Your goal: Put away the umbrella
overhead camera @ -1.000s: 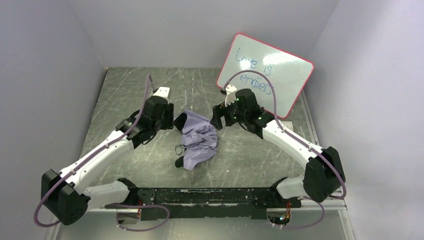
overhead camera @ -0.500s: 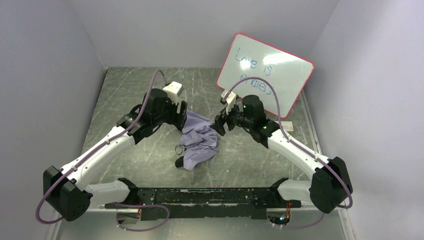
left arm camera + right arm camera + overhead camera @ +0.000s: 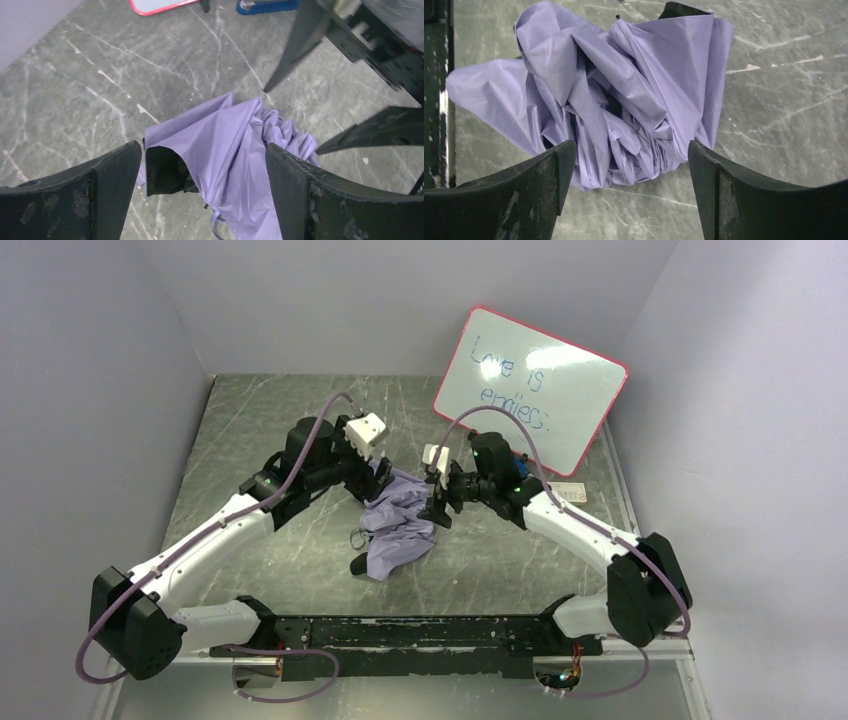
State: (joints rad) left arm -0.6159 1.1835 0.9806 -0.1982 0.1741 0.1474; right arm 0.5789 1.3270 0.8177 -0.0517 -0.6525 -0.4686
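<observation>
Umbrella (image 3: 398, 525) lies collapsed mid-bench (image 3: 260, 430), lavender fabric bunched loose, black lining showing at one far corner. Left gripper (image 3: 202, 165) and right gripper (image 3: 631, 150) are both spread wide and hold nothing. They flank the canopy's far end from opposite sides, probably to gather it for furling.

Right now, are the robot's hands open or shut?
Left hand: open, holding nothing, over the umbrella.
Right hand: open, holding nothing.
</observation>
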